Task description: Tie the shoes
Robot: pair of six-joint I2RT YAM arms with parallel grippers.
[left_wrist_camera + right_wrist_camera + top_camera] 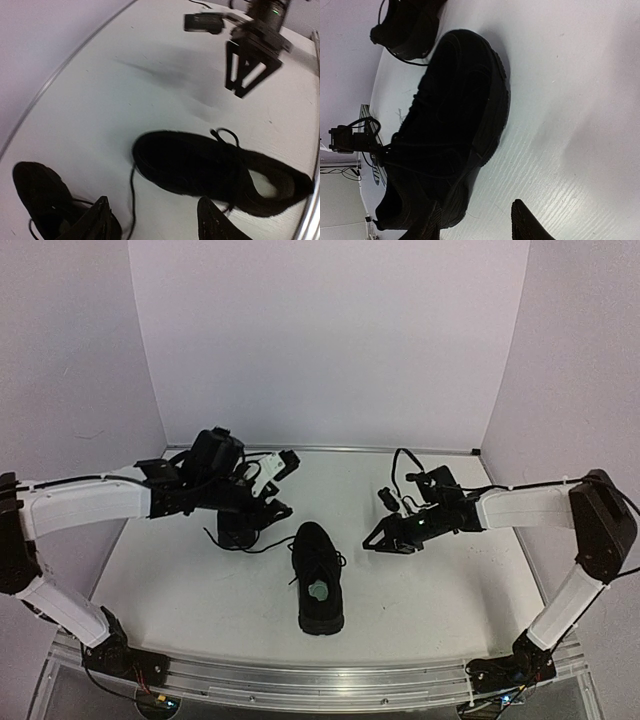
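Well, from the top camera I see the shoes apart on the table [200, 620]. The centre shoe [318, 585] lies mid-table with its toe to the far side and a pale patch [318, 591] showing in its opening. The left shoe [238, 530] sits farther back and to the left, under my left gripper [279, 487]. The right gripper [378, 537] hovers just right of the centre shoe, apart from it and pointing at it.

In the left wrist view, the two fingers [100, 220] stand well apart with nothing clamped. A loose lace [131, 195] trails across the table between them. I cannot tell which shoe it belongs to.

In the right wrist view, that gripper's fingers [527, 222] are also parted and empty. The centre shoe's sole edge sits close by one of them, and the left shoe shows beyond.

I judge the sneakers light, with soft uppers, so a hard tug would likely drag one across the smooth tabletop. The laces look thin and limp, and black on black makes them hard to pick out. I would pinch a lace near its free end, where it lies on the bare table, rather than over the tongue.
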